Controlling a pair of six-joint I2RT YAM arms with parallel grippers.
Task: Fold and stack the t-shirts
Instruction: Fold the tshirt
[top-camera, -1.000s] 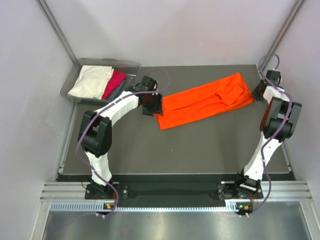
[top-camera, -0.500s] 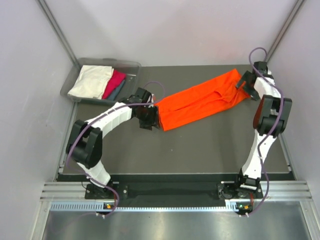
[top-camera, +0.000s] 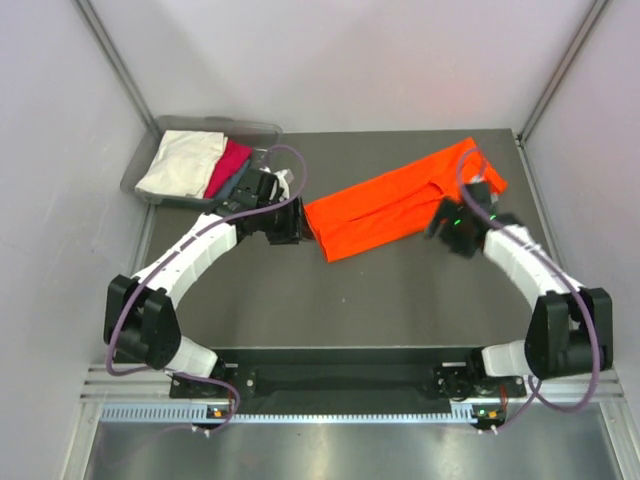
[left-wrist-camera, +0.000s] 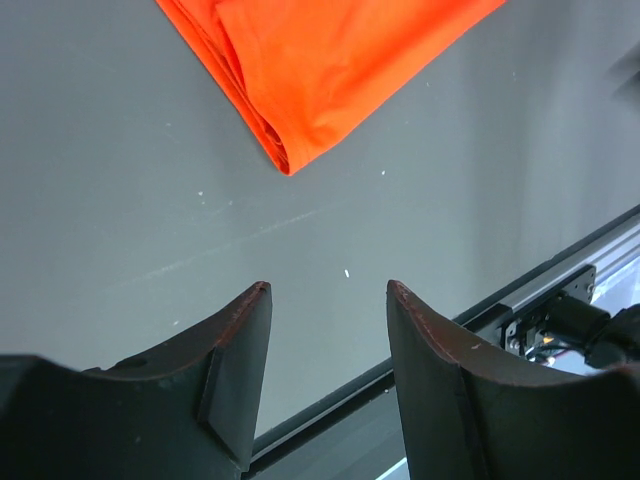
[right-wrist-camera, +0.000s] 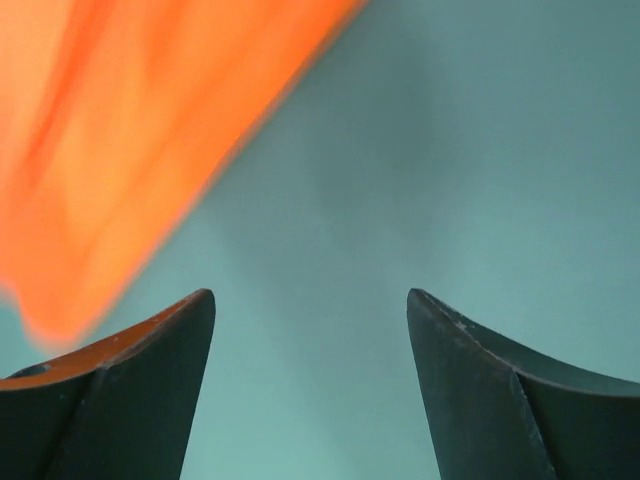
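Note:
An orange t-shirt (top-camera: 400, 198) lies folded into a long strip across the dark mat, slanting from near left to far right. Its near-left corner (left-wrist-camera: 285, 160) shows in the left wrist view, a little ahead of my left gripper (left-wrist-camera: 328, 290), which is open and empty. That gripper (top-camera: 300, 222) sits just left of the strip's left end. My right gripper (top-camera: 447, 222) hovers by the strip's near edge toward its right end, open with nothing between its fingers; blurred orange cloth (right-wrist-camera: 120, 150) fills the upper left of its view. Cream-white (top-camera: 182, 162), magenta-pink (top-camera: 229, 166) and teal-grey t-shirts lie in the bin.
A grey plastic bin (top-camera: 255, 130) stands at the mat's far left corner. Metal frame posts (top-camera: 115, 65) rise at the back corners. The mat's near edge and a rail (left-wrist-camera: 520, 290) show in the left wrist view.
My right gripper let go of the shirt's far-right end, opened, and swung in toward the near side of the strip. The left arm shifted slightly left beside the strip's left end.

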